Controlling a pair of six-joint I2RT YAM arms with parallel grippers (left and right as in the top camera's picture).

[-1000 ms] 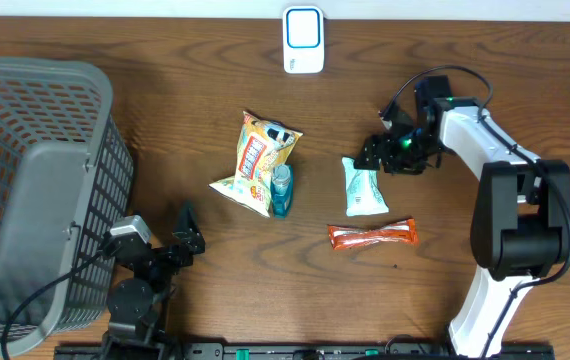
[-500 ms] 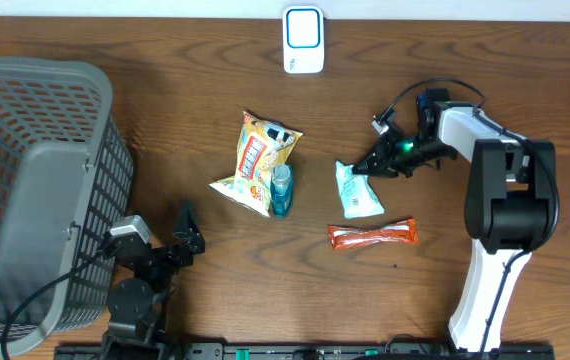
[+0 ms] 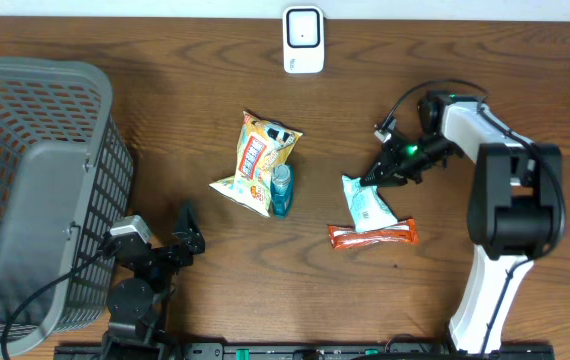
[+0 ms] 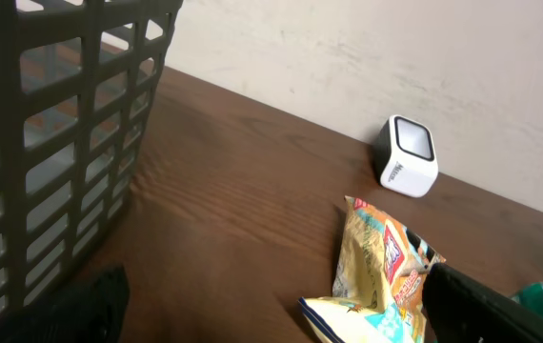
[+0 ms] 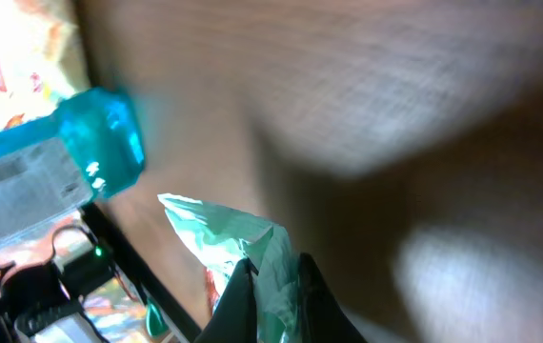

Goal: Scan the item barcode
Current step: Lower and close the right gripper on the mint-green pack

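Mint-green packet (image 3: 367, 207), overhead: top corner pinched in the closed right gripper (image 3: 373, 180), long axis trailing down to the orange wrapper (image 3: 372, 235).
Scanner (image 3: 303, 40), overhead: up and left of the packet, well apart; right arm is nearer.
Left gripper (image 3: 185, 232), overhead: jaws wide, empty.
Left wrist: scanner stands beyond the chip bag (image 4: 383, 272).
Right wrist: fingers (image 5: 226, 310) clamped on the packet's edge.

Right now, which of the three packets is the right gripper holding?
The mint-green packet, pinched at its upper corner by the shut right gripper. The yellow chip bag and the orange wrapper lie ungripped.
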